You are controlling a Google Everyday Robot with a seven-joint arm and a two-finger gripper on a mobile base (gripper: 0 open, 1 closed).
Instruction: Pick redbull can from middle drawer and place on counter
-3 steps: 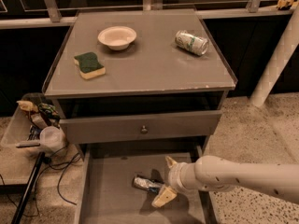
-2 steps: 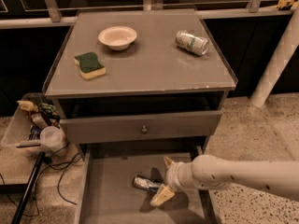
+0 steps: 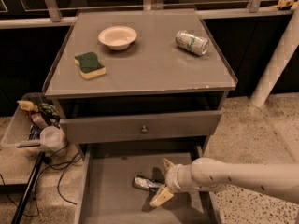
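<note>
The redbull can [image 3: 145,184] lies on its side on the grey floor of the open middle drawer [image 3: 112,195]. My gripper [image 3: 164,181] reaches in from the right at the can's right end. Its fingers [image 3: 161,197] are spread apart, one above and one below the can's end. The can still rests on the drawer floor. The counter [image 3: 140,64] is the flat grey top above the drawers.
On the counter are a white bowl [image 3: 117,36], a green and yellow sponge [image 3: 89,65] and a paler silver can with green markings [image 3: 191,42] lying on its side. A shut drawer panel with a round knob [image 3: 144,129] overhangs the open drawer. A bin of clutter [image 3: 35,122] stands at the left.
My gripper has shifted slightly left toward the can's end. The can has not moved.
</note>
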